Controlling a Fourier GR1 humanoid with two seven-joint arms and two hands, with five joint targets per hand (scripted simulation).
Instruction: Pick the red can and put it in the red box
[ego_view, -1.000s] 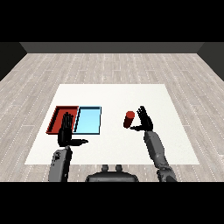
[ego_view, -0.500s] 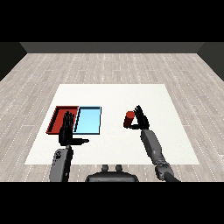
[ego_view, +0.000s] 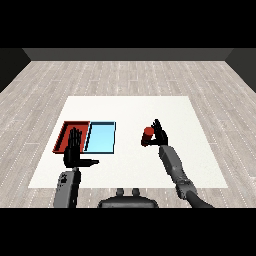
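The red can (ego_view: 147, 136) stands upright on the white table (ego_view: 130, 107), right of the two trays. My right hand (ego_view: 160, 134) is pressed against the can's right side, with its fingers still open beside it. The red tray (ego_view: 64, 135) lies at the left, and the light blue tray (ego_view: 102, 138) touches its right side. My left hand (ego_view: 73, 151) hovers open over the front edge of the red tray, fingers straight up and thumb pointing right.
The white table ends at the wooden floor (ego_view: 125, 75) on all sides. Bare table surface lies between the blue tray and the can.
My right hand has moved left onto the can and its fingers are still open. The can and the left hand have stayed in place.
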